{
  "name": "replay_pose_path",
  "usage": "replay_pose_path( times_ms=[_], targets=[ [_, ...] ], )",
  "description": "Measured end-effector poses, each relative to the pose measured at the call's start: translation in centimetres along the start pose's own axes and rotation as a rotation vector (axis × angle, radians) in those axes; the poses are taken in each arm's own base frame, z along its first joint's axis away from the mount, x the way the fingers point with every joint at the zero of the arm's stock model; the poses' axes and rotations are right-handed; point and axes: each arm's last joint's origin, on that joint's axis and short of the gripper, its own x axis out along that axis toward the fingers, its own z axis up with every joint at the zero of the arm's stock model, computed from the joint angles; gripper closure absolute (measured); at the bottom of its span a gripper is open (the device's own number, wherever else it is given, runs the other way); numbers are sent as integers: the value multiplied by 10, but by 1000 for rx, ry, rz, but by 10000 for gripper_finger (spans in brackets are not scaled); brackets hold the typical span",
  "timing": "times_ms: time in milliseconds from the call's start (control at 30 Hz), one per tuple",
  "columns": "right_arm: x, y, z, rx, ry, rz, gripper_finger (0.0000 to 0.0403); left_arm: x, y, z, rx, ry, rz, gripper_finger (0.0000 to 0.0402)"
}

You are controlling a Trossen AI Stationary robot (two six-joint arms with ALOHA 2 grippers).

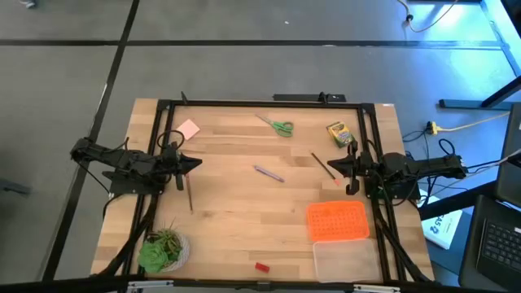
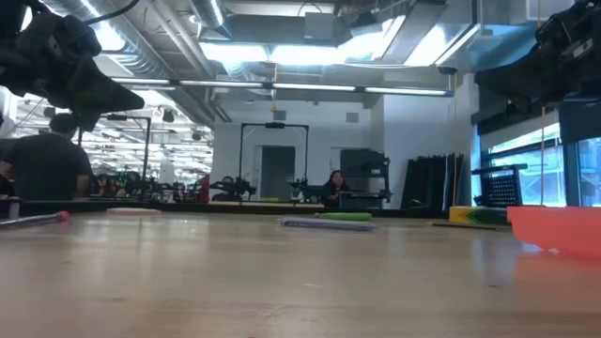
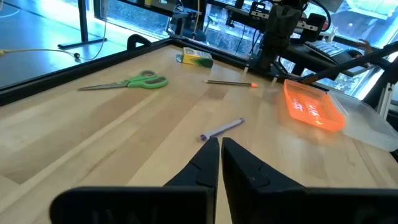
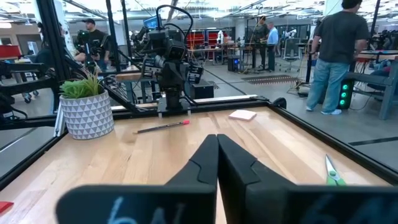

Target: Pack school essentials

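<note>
Green-handled scissors (image 1: 277, 124), a yellow-green crayon box (image 1: 339, 133), a pink note pad (image 1: 189, 129), a purple pen (image 1: 269, 172), two thin pencils (image 1: 190, 194) (image 1: 323, 166) and a small red eraser (image 1: 261, 266) lie scattered flat on the wooden table. My left gripper (image 1: 195, 163) hovers shut at the table's left side, pointing toward the pen (image 3: 222, 129). At the right side, my right gripper (image 1: 332, 167) hovers shut beside the right pencil. Neither gripper holds anything.
An orange perforated box sits beside its clear plastic lid (image 1: 346, 259) at the near right. A green potted plant (image 1: 163, 251) stands at the near left corner. A black frame (image 1: 260, 103) edges the table. People stand in the room beyond.
</note>
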Motion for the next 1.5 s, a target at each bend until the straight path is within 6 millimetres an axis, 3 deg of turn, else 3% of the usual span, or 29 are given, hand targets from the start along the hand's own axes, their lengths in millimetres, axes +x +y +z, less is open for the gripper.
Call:
replay_pose_path(
  times_ms=[233, 567, 867, 1100, 1333, 1500],
  targets=[
    [-2, -2, 7, 23, 42, -61, 399, 0, 0, 0, 0, 0, 0, 393],
    [-7, -3, 60, 28, 130, -143, 398, -1, -1, 2, 60, -5, -8, 400],
    [19, 6, 106, 56, 395, -240, 398, -21, -9, 56, 216, -161, -44, 387],
    [38, 13, 135, 195, 614, -338, 398, -29, -19, 96, 260, -188, 9, 392],
    [53, 21, 163, 336, 790, -432, 398, -22, -37, 133, 351, -57, 128, 400],
    [55, 24, 173, 463, 939, -504, 398, -6, -49, 149, 336, 54, 210, 397]
  ],
)
